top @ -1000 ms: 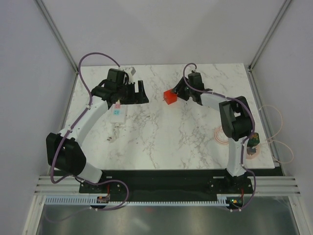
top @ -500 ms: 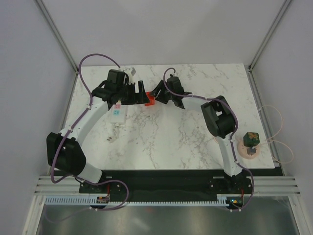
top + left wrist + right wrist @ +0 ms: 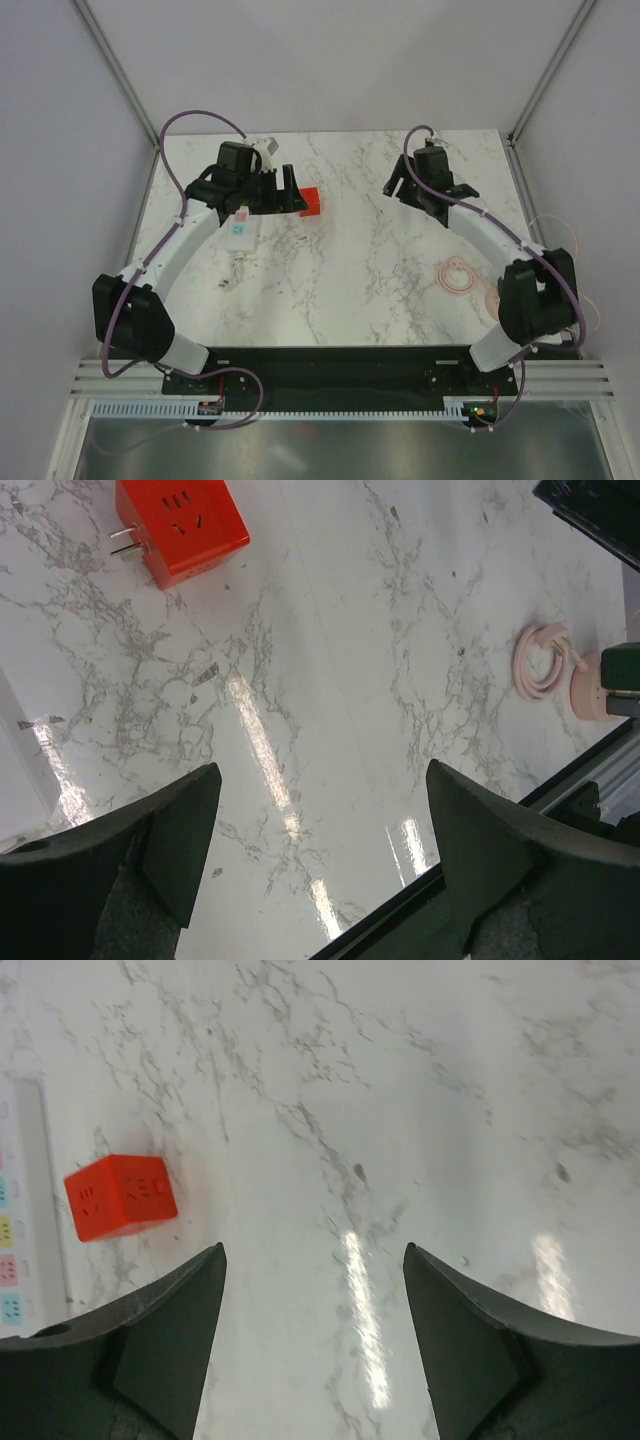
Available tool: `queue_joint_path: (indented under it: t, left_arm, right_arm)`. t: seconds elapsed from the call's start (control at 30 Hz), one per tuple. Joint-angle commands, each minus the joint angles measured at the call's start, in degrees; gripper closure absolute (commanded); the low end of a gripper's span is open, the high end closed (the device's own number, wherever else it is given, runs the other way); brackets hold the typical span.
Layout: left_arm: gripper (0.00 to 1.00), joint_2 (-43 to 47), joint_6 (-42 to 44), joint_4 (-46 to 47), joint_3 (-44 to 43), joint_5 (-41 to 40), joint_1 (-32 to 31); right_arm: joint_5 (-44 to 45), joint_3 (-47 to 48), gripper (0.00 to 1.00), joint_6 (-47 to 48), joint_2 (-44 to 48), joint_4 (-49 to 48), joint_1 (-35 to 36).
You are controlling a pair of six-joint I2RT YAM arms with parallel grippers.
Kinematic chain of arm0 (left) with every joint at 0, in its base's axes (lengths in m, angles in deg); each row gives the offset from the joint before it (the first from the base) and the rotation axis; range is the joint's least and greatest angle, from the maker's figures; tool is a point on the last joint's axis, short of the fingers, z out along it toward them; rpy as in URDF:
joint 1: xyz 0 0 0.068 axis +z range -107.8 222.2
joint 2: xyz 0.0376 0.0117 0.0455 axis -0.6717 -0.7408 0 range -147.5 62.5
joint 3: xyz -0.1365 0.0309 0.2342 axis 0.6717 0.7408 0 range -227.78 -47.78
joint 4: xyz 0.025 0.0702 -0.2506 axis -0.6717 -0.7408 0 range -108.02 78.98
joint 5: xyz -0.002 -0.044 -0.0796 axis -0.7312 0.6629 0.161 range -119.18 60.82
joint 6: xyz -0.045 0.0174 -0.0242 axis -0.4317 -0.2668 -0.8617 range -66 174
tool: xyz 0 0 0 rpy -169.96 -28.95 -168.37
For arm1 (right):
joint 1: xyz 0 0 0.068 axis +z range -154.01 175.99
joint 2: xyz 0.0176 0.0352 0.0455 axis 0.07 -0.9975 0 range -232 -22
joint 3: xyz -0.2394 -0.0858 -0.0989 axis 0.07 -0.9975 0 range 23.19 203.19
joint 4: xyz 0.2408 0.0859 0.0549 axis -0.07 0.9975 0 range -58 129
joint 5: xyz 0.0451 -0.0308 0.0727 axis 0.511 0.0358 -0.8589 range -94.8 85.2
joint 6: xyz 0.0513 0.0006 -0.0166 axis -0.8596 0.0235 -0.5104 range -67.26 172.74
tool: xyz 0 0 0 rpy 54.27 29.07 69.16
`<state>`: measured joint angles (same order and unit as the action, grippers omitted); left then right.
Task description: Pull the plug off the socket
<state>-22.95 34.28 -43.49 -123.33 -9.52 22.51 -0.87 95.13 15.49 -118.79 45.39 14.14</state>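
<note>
Since nothing lies between its fingers, the left tool (image 3: 322, 775) stands spread wide and empty, its dark fingers (image 3: 160, 830) framing only bare marble in its wrist view. Just beyond that gap, toward the upper left corner of the same view, lies the plug (image 3: 180, 525). It is a red-orange cube resting on the bench (image 3: 350, 630), with its short prongs pointing sideways into open air, seated in no outlet. From above, the plug sits just past the left tool's fingertips, on their right; whether it touches them cannot be told. The socket (image 3: 240, 232), a long white strip with small coloured squares, lies under the left arm, its near end reaching out toward the arm bases.

The right tool (image 3: 312, 1255) is likewise spread wide with nothing in it. It hangs over the far right part of the bench, well apart from the plug. Its wrist view shows the plug at the left, lying free on the marble just beside the socket's long edge, with a narrow band of bare surface between them.

Farther out, near the right edge of the bench, a coiled pink cable (image 3: 545, 665) lies flat beside a pink disc (image 3: 585, 690). A dark green block (image 3: 625, 670) shows against the disc, cut off by the frame edge.
</note>
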Motion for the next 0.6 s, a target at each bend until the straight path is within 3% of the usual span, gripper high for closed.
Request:
queue_joint_path:
  t: [0.0, 0.13, 0.33, 0.57]
  left_arm:
    - [0.1, 3.1, -1.63, 2.58, 0.23, 2.66, -0.01]
    - [0.1, 3.27, -1.72, 2.76, 0.31, 3.72, -0.01]
    - [0.11, 2.92, -2.07, 3.38, 0.58, 5.3, -0.18]
    - [0.11, 2.92, -2.07, 3.55, 1.02, 5.56, -0.53]
  right_arm:
    - [10.3, -6.96, 0.2, 7.02, 8.62, 11.28, 0.48]
    - [13.57, -15.67, 0.22, 4.04, 17.41, 16.23, -1.88]
    - [16.02, -28.16, 0.4, -1.58, 29.02, 19.13, -4.26]
    - [18.31, -31.42, 0.45, -2.74, 26.4, 19.4, -5.58]
